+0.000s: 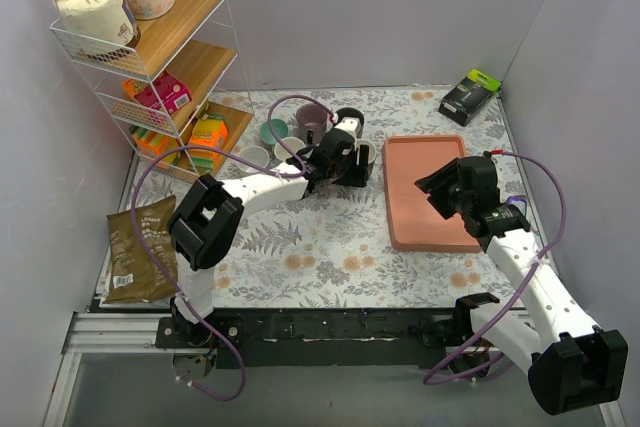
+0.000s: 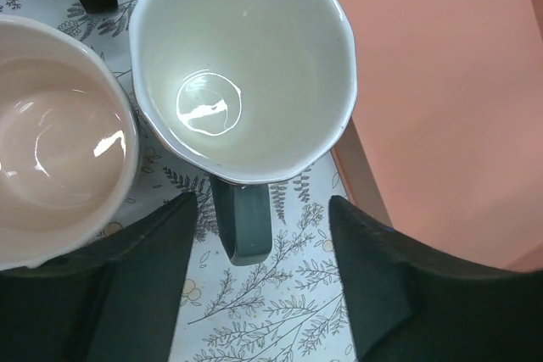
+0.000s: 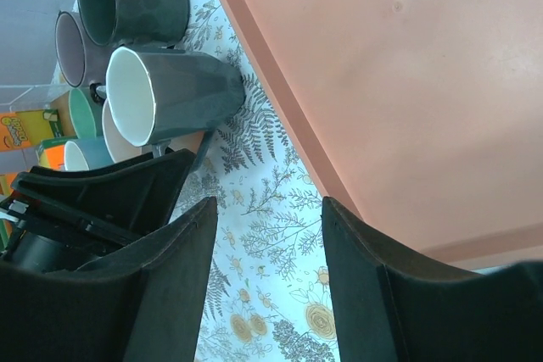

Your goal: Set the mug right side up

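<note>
The mug [image 2: 246,65] stands upright on the floral cloth, its white inside facing up and its dark teal handle [image 2: 242,226] pointing toward my left wrist camera. My left gripper [image 2: 263,206] is open, one finger on each side of the handle with a gap to both. From above, the mug [image 1: 368,154] sits just left of the pink tray, partly hidden behind the left gripper [image 1: 335,162]. The right wrist view shows the mug [image 3: 170,95] from the side, dark grey outside. My right gripper [image 3: 267,209] hangs open and empty over the tray.
The pink tray [image 1: 430,212] lies right of the mug. A peach cup [image 2: 51,150] touches the mug's left side, with several more cups [image 1: 290,129] behind. A wire shelf rack [image 1: 160,67] stands back left, a brown bag [image 1: 140,247] at the left edge, a black box [image 1: 470,97] back right.
</note>
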`<action>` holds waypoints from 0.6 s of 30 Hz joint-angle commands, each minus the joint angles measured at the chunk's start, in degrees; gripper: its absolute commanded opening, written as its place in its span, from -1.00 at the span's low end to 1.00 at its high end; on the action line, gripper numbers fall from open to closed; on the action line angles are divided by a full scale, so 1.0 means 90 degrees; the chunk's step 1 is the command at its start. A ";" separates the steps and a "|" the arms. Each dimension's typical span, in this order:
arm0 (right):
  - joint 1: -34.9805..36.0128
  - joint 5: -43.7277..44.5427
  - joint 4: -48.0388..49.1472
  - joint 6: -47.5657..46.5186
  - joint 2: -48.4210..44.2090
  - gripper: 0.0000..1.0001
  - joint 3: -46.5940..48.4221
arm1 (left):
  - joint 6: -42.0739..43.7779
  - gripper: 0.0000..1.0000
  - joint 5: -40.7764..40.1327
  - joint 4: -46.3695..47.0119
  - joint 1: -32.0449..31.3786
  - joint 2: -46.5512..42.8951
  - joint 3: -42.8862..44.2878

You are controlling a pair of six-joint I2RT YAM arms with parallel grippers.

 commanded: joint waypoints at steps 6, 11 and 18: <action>-0.0190 -0.0007 -0.0353 -0.0095 -0.0012 0.27 0.0591 | 0.0091 0.96 -0.0207 -0.0163 -0.0172 -0.0938 0.0057; -0.0308 0.0295 -0.0842 -0.0582 -0.0031 0.36 0.1196 | -0.0055 0.96 -0.0246 -0.0758 -0.0172 -0.1992 -0.0137; -0.0376 0.0744 -0.1535 -0.1920 0.0135 0.47 0.2622 | 0.0217 0.96 -0.1260 -0.1754 -0.0172 -0.3858 -0.0490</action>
